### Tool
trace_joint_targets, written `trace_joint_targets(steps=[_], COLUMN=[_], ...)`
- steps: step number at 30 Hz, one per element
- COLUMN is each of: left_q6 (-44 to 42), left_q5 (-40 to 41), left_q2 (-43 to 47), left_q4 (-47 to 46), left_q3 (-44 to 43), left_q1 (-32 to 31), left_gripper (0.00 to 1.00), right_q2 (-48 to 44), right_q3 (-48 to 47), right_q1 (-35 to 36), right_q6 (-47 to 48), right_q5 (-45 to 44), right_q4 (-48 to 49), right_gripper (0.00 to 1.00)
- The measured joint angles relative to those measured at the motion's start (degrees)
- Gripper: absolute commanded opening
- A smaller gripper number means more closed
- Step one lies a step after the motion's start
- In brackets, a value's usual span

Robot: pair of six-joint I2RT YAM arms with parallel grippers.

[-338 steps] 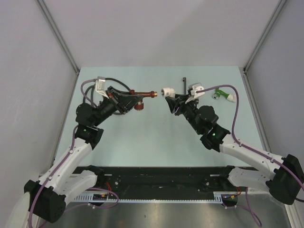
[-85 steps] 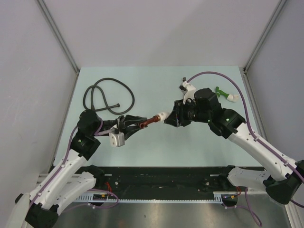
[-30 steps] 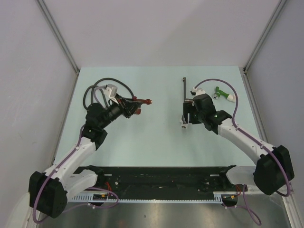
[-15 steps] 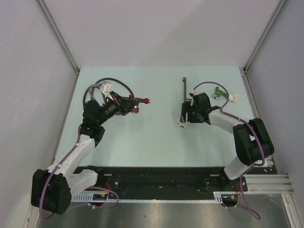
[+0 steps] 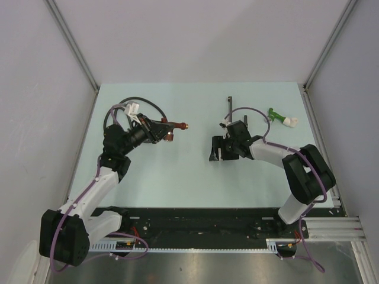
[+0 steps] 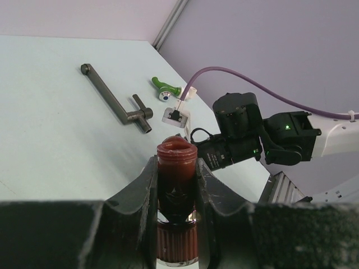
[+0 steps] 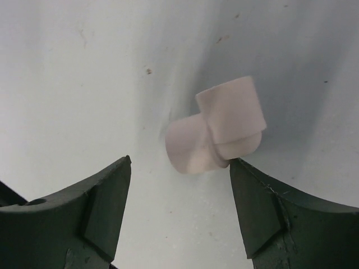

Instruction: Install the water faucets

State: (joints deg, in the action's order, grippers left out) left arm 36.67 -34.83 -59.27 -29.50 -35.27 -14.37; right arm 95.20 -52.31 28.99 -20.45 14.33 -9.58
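Overhead, the white elbow (image 7: 216,131) is hidden beneath the right gripper (image 7: 179,168). Only the right wrist view shows it, lying on the table (image 5: 195,177) between that gripper's widely spread fingers; it sits close to one finger, and whether they touch cannot be told. The copper faucet (image 6: 176,151) is pinched between the pressed-in fingers of the left gripper (image 6: 176,171), which cover its lower body. The black hose (image 5: 118,110) is partly covered by the left arm. The left arm reaches forward with its wrist turned right, so the faucet points toward the grey T-shaped bar (image 5: 229,106), well left of it. The right arm is folded, forearm low, with its gripper just nearer than the bar. The green faucet (image 5: 278,116) lies right of the bar, apart.
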Motion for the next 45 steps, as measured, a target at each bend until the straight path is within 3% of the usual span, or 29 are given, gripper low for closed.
trace_joint_targets(steps=[6,11,18,29,36,45], left_q6=[0.0,0.4,0.5,0.9,1.0,1.5], left_q5=[-0.1,-0.3,-0.6,-1.7,-2.0,-2.1], left_q2=[0.0,0.0,0.0,0.0,0.0,0.0], left_q4=[0.0,0.0,0.0,-0.1,-0.4,-1.4], left_q3=[0.0,0.0,0.0,0.0,0.0,0.0], left_q1=[0.0,0.0,0.0,0.1,0.2,0.2], left_gripper=[0.00,0.00,0.00,0.00,0.00,0.00], right_q2=[-3.5,-8.1,-4.3,6.9,7.4,4.3], right_q3=[0.0,0.8,0.7,-5.5,-5.7,-2.9], right_q1=[-0.3,-6.4,-12.1,-12.1,-8.9,-1.6], right_q6=[0.2,-0.5,-0.6,1.1,2.3,2.3], right_q5=[0.3,0.9,5.5,12.2,14.1,14.6], right_q4=[-2.2,-2.0,0.8,1.7,0.0,-2.0], right_gripper=[0.73,0.72,0.70,0.68,0.62,0.63])
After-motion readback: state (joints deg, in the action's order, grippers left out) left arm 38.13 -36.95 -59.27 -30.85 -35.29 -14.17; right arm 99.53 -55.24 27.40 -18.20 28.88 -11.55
